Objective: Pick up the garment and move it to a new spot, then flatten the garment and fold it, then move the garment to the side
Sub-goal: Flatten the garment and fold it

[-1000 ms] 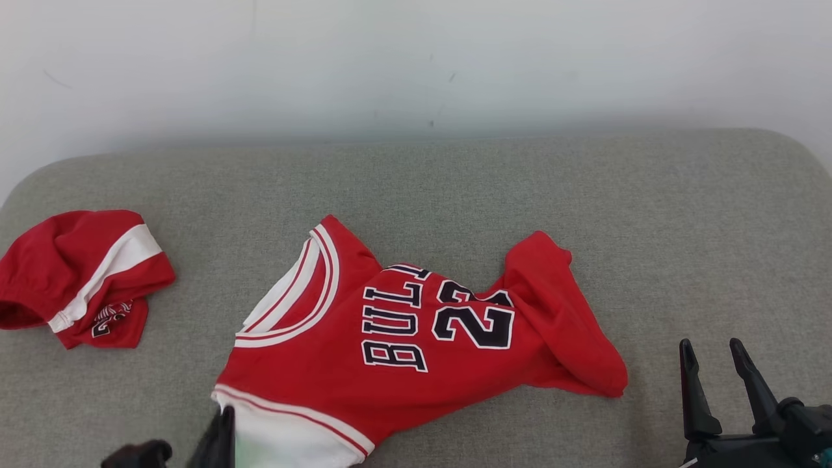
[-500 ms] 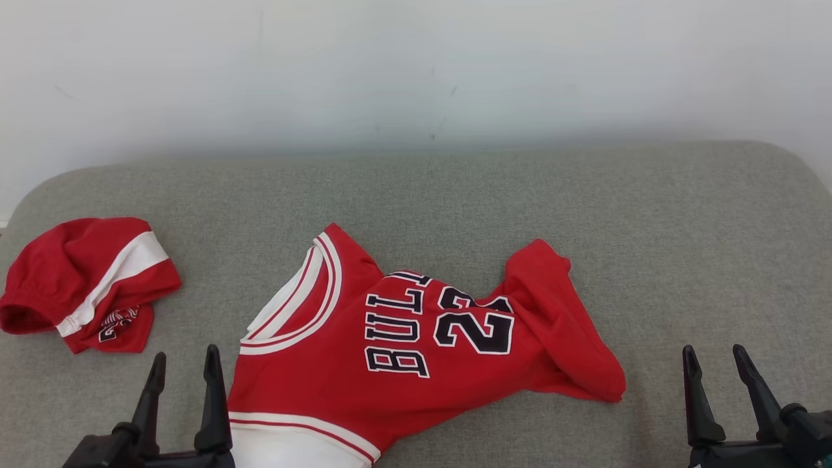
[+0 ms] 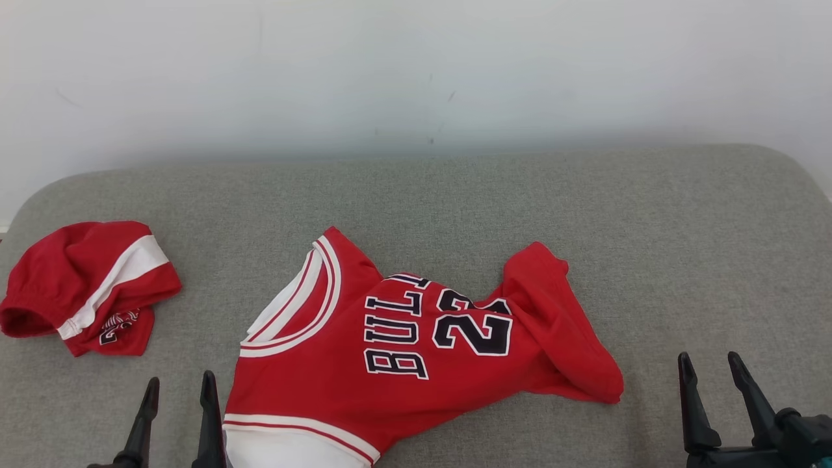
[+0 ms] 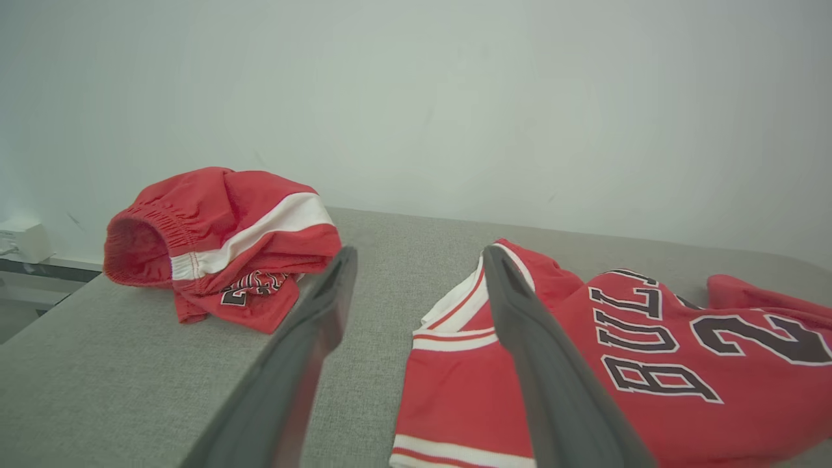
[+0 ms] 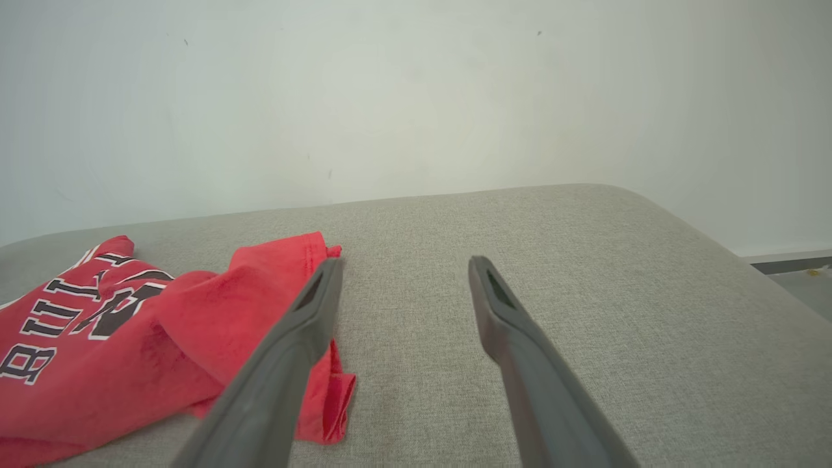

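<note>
Since a second ago the left gripper [image 3: 180, 385] has let go of the lower corner of the red fabric basketball jersey [image 3: 403, 364] and now stands beside it. Its two long dark fingers [image 3: 209, 416] are spread wide and empty. The inner one is hard against the jersey's left edge, though actual contact cannot be made out. In the left wrist view the left gripper [image 4: 419, 255] frames bare cushion and the jersey's [image 4: 650, 364] white-trimmed neckline.

At the lower right the right gripper [image 3: 708, 361] has held its place, its fingers equally far apart and gripping nothing. In its own wrist view the right gripper [image 5: 406, 263] hovers just off the jersey's [image 5: 97, 351] bunched end.

Both wrists are cut off by the bottom edge, fingers pointing away from the robot. The jersey lies mid-cushion on the grey woven sofa seat [image 3: 455, 208], lettering sideways, its white bottom corner cropped and its right end crumpled over itself. A crease swallows part of the number.

Crumpled red shorts with a white stripe [image 3: 84, 279] lie well apart at the left, their small print unreadable.
</note>
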`<state>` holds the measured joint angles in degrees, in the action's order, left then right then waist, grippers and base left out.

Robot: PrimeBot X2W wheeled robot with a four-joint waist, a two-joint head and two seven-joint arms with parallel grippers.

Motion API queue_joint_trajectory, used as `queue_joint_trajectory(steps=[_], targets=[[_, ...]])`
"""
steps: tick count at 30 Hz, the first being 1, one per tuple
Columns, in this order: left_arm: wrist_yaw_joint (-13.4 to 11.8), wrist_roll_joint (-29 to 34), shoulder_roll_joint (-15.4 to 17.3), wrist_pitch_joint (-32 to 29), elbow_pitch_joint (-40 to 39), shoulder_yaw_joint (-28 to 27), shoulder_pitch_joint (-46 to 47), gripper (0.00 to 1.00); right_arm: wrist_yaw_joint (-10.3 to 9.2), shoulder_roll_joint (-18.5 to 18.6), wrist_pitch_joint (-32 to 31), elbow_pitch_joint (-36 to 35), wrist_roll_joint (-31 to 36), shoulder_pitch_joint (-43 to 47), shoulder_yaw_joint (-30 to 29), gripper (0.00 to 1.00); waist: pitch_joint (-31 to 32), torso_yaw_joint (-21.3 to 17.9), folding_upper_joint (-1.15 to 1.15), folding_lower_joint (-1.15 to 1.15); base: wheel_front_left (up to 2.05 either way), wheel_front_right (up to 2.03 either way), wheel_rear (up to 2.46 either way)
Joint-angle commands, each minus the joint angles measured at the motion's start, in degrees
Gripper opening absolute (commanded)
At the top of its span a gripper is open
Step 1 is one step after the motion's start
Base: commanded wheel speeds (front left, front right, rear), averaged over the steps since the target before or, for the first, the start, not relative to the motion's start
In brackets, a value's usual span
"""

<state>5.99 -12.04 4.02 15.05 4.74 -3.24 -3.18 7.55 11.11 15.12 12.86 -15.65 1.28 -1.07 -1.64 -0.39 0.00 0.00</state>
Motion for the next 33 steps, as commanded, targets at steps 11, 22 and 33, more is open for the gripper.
queue_joint_trajectory(steps=[11,22,33], targets=[[1.22,1.77,-1.07,0.18,0.43,0.51,2.4,1.0,-0.13,6.16,-0.13,5.53,-2.32,-9.54,8.54,1.0,-1.51,1.94,0.0,0.0,0.0,0.0,0.0],[1.23,-0.74,-1.13,0.18,0.72,5.7,4.74,1.0,-0.13,12.65,-7.78,21.51,-9.71,-29.68,20.42,1.0,-5.12,8.37,0.0,0.0,0.0,0.0,0.0],[0.14,-2.65,-1.13,0.18,0.81,9.39,6.01,1.0,-0.13,14.12,-15.68,37.15,-17.49,-39.14,29.18,1.0,-7.17,13.48,0.0,0.0,0.0,0.0,0.0]])
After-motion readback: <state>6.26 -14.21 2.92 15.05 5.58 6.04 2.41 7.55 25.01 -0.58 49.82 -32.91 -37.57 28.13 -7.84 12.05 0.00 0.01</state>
